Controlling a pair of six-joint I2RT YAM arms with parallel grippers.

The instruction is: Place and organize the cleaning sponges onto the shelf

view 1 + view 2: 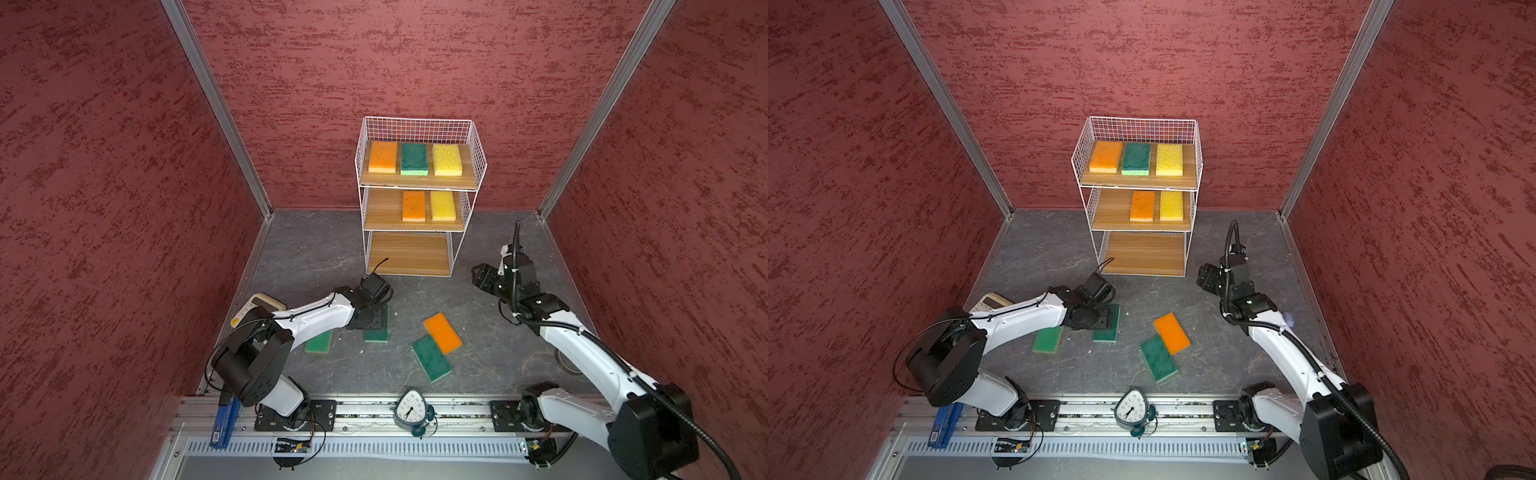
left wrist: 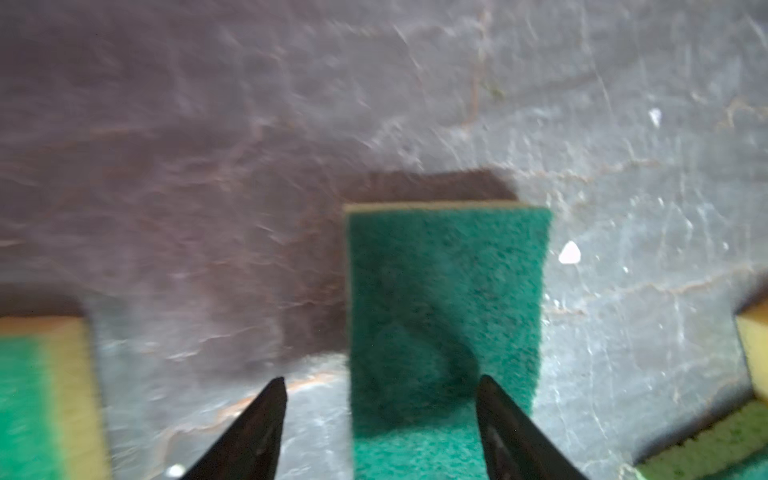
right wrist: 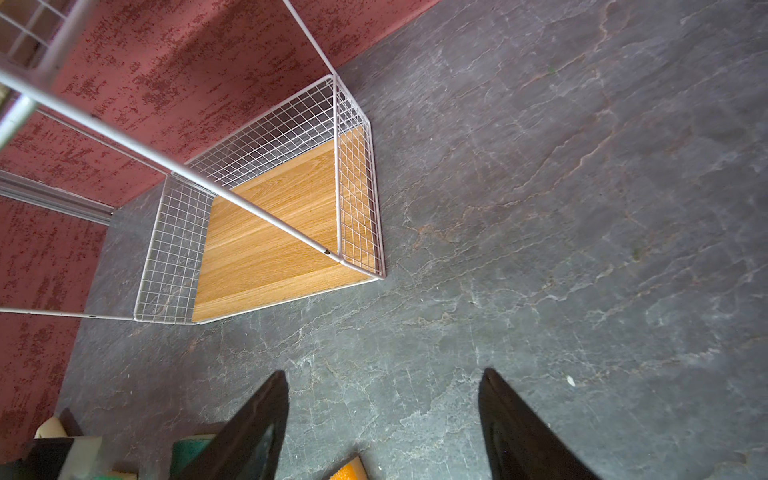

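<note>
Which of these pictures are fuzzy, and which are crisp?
Left wrist view: smeared throughout, the green sponge and the floor soft, a dark shadow beside the sponge. Right wrist view: the shelf crisp, only its nearest wires soft. Both top views: sharp, evenly lit.

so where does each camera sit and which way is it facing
Top views: high above the near aluminium rail, looking down and forward at the white wire-grid shelf with three wooden boards; the white-and-black left arm and right arm show.
Left wrist: on the left arm, facing down at a dark green rectangular foam sponge; the open left gripper shows.
Right wrist: on the right arm, facing the shelf's bare bottom board; the open right gripper shows.
Shared: that sponge also lies in both top views, under the left gripper.
</note>
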